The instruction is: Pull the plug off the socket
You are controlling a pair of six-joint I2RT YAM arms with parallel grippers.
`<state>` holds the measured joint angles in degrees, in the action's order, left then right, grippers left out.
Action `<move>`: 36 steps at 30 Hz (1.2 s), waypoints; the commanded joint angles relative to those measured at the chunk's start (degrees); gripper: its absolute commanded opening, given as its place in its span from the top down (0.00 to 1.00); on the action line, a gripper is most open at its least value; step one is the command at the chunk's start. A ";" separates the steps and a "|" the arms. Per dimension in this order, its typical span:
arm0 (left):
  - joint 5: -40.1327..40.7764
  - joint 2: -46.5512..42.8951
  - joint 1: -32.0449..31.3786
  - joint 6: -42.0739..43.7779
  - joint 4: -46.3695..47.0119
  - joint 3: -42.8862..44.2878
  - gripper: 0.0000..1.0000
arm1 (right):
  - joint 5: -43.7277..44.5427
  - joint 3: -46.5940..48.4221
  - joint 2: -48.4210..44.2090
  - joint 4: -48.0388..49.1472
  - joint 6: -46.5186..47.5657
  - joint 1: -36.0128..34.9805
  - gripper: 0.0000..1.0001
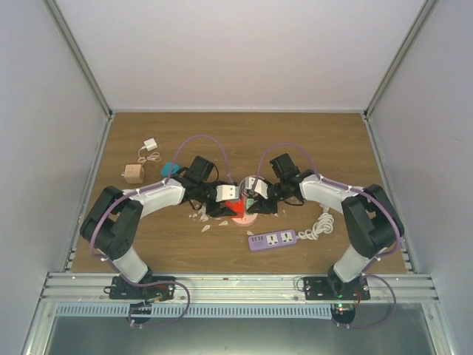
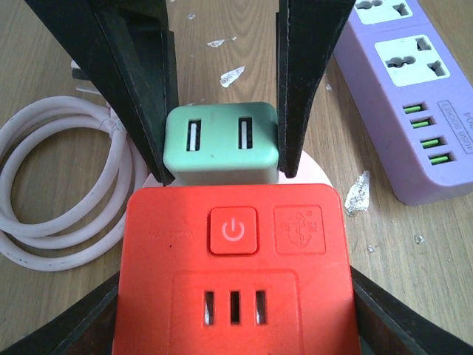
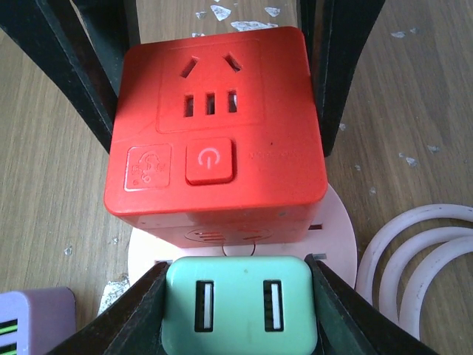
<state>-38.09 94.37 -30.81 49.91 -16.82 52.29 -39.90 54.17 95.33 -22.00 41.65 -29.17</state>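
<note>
The green plug [image 2: 222, 144] is stuck in the side of the red socket [image 2: 235, 270], my left gripper [image 2: 222, 111] squeezing the socket and my right gripper [image 3: 214, 89] squeezing the plug, so a crooked pull might make one slip.

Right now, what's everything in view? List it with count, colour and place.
socket cube: 1, red, centre, on the disc
plug: 1, mint green, two USB ports, against the cube's side
disc: 1, pale pink, under the cube
power strip: 1, purple, near side of the cube
strip cable: 1, white, coiled right of the strip
cable coil: 1, pale pink, beside the cube
charger: 1, white, far left
block: 1, tan, near the charger
teal object: 1, partly hidden by the left arm
scraps: several, white, scattered
left gripper: black fingers, shut on the cube
right gripper: black fingers, shut on the plug
</note>
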 commanded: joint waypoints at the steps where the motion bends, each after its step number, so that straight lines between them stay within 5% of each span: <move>1: 5.81 3.57 -1.18 1.21 -3.21 -1.19 0.68 | -9.55 1.29 -5.13 5.86 -2.36 1.07 0.88; 29: 12.00 6.08 -3.13 1.01 -5.03 0.61 0.72 | -16.93 6.24 -1.80 1.46 -5.69 3.70 0.90; 36: 10.34 8.07 -2.82 0.32 -8.08 2.95 0.73 | -9.46 -0.01 -7.83 5.82 1.57 1.09 0.92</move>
<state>-35.97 97.27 -32.82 49.50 -17.76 56.10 -41.85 54.30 94.78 -24.36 41.60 -26.02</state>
